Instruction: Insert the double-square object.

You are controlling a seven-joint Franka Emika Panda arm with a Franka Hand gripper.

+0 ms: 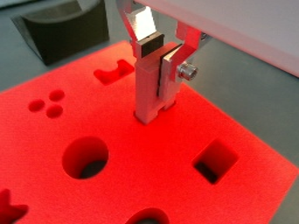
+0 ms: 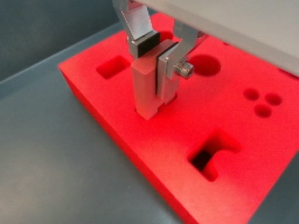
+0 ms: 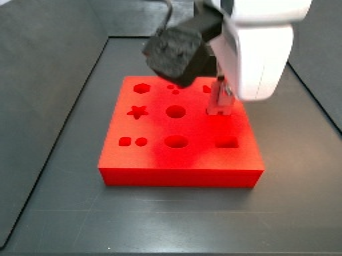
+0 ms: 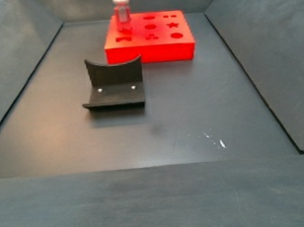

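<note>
The double-square object (image 1: 149,92) is a slim pale red-pink peg, held upright between my fingers. My gripper (image 1: 162,54) is shut on its upper end, one silver finger (image 1: 142,26) on each side. It shows the same way in both wrist views: gripper (image 2: 156,54), peg (image 2: 149,87). The peg's lower end meets the top face of the big red block (image 1: 70,101); I cannot tell whether it sits in a hole. In a side view my gripper (image 3: 218,92) is over the block's (image 3: 174,172) right part. In a side view the peg (image 4: 122,19) stands at the block's (image 4: 163,49) far left.
The block has a round hole (image 1: 84,157), a square hole (image 1: 216,162), three small round holes (image 1: 47,107) and a slot (image 2: 211,153) around the peg. The dark fixture (image 4: 113,86) stands on the floor in front of the block. Dark walls enclose the floor (image 4: 183,133).
</note>
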